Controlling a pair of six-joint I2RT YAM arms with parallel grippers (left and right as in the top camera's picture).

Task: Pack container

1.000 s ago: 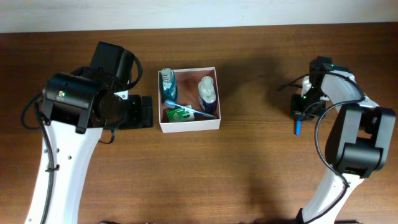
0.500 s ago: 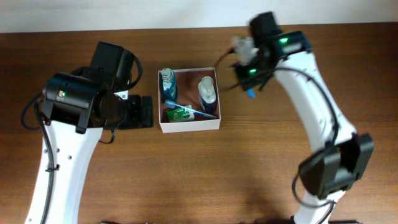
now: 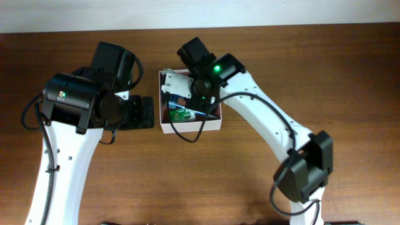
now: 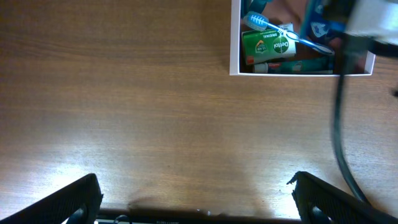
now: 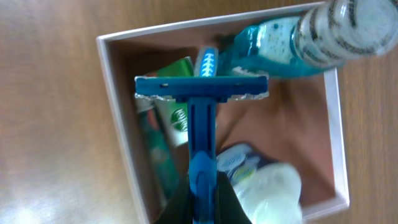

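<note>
The container (image 3: 187,127) is a shallow white box with a pinkish-brown inside, at the table's upper middle. It holds a blue mouthwash bottle (image 5: 273,43), a white bottle (image 5: 267,186), a green soap pack (image 5: 177,109) and a blue toothbrush (image 4: 286,37). My right gripper (image 5: 202,186) is shut on the handle of a blue razor (image 5: 202,118) and holds it over the container's inside (image 5: 118,124), head above the soap. In the overhead view the right gripper (image 3: 192,94) covers the box's middle. My left gripper (image 4: 199,199) is open and empty, above the table left of the container (image 4: 298,73).
The right arm's black cable (image 4: 339,124) hangs over the box's front edge. Brown wooden table (image 3: 250,175) surrounds the box. The left arm's body (image 3: 81,100) stands at the box's left.
My right arm has swung from the table's far right side to over the container, carrying the blue razor. The left arm has not moved.
</note>
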